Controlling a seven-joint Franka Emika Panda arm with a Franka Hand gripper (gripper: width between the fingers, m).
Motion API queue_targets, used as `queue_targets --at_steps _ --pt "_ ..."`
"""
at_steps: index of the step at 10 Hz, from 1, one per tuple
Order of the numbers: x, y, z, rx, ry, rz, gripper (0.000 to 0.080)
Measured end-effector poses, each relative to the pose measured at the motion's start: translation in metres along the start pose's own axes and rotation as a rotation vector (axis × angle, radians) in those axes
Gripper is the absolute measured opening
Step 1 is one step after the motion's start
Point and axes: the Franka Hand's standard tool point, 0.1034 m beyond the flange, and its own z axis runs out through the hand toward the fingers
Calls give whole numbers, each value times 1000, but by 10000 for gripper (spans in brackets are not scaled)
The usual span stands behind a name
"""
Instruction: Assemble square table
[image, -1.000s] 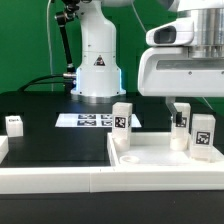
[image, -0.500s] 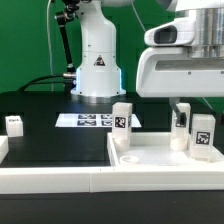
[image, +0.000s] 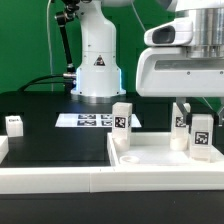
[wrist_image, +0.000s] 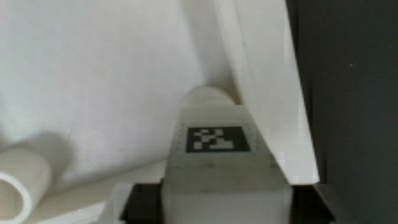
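The white square table top (image: 160, 160) lies at the front of the exterior view's right, with its raised rim. My gripper (image: 183, 116) hangs over its near right corner, shut on a white tagged leg (image: 182, 136) that stands on the top. In the wrist view the leg (wrist_image: 222, 140) fills the gap between my dark fingers (wrist_image: 146, 205), next to the top's rim (wrist_image: 267, 80). A second tagged leg (image: 201, 135) stands just beside it and a third (image: 122, 124) stands at the top's far left corner. A round leg end (wrist_image: 27, 180) shows in the wrist view.
A loose white leg (image: 14, 124) stands at the exterior view's far left on the black table. The marker board (image: 90, 120) lies in front of the robot base (image: 97, 70). A long white rail (image: 50, 178) runs along the front edge.
The gripper has closed on the leg in it. The other legs and the top have not moved.
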Motion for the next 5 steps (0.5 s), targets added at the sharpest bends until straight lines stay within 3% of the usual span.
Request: queue_targets --at_steps 5 --pt "0 1 1 39 5 491 290"
